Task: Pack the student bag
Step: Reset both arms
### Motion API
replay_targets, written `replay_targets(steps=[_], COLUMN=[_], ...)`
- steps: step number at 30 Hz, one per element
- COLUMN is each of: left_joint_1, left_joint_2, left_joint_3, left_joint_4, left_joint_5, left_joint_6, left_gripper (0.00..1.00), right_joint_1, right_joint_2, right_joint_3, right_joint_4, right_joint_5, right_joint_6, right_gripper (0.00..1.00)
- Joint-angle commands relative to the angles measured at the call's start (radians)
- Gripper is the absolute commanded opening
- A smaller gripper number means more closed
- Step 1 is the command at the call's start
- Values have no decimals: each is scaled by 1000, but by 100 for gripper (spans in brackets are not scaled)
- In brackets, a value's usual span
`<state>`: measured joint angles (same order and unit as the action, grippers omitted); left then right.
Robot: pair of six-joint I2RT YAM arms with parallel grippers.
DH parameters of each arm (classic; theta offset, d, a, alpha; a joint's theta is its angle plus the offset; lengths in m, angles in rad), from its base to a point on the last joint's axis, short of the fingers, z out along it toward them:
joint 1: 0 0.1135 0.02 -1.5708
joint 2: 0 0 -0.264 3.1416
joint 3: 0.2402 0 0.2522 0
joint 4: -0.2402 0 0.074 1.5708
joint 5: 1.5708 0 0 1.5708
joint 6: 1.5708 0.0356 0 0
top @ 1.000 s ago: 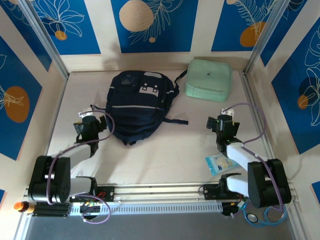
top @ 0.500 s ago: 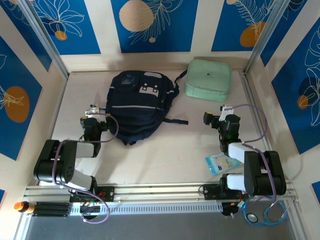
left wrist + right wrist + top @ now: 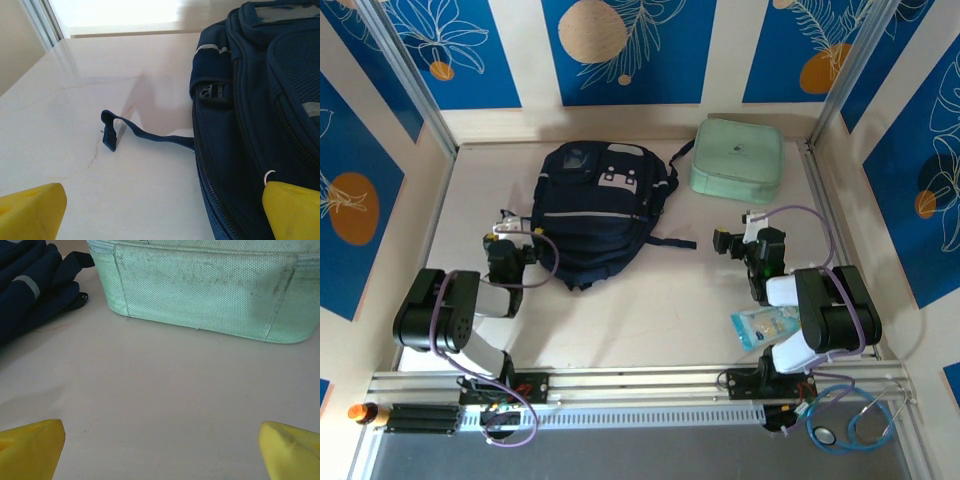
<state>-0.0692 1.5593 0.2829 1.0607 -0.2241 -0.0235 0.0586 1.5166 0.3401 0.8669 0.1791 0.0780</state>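
the student bag, a dark navy backpack with pale patches and a pale stripe across its front, lies flat on the light table, toward the rear and left of centre. one black strap trails off its right side onto the table.

the left gripper sits low, just beside the bag's lower left edge. in the left wrist view its yellow fingertips stand far apart at the two bottom corners, nothing between them. the right-hand tip lies against or just in front of the backpack's side; contact cannot be told. a thin navy strap runs from the bag's side across the table and curls up at its free end. a black buckle sits on the bag's side panel.

the right gripper sits low, near the front of a mint-green zip case, which rests right of the bag, apart from it. in the right wrist view the yellow fingertips are likewise spread wide and grip nothing. the woven case wall faces the gripper across bare table. part of the bag shows at upper left.

a small pale blue packet lies on the table beside the right arm.
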Motion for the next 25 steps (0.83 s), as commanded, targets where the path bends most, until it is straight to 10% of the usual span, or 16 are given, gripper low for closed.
replay_targets(steps=[1,25], left_joint_1=[5,0], left_joint_2=[2,7], left_joint_3=[9,80], left_joint_4=[31,-100], left_joint_5=[0,92], left_joint_6=[8,43], left_gripper=[100,100], right_joint_1=[-4,-48], right_joint_2=[6,7], right_joint_3=[38,71], right_joint_4=[19,-45], right_joint_5=[3,-29], right_joint_6=[-11,35], right_gripper=[99,99])
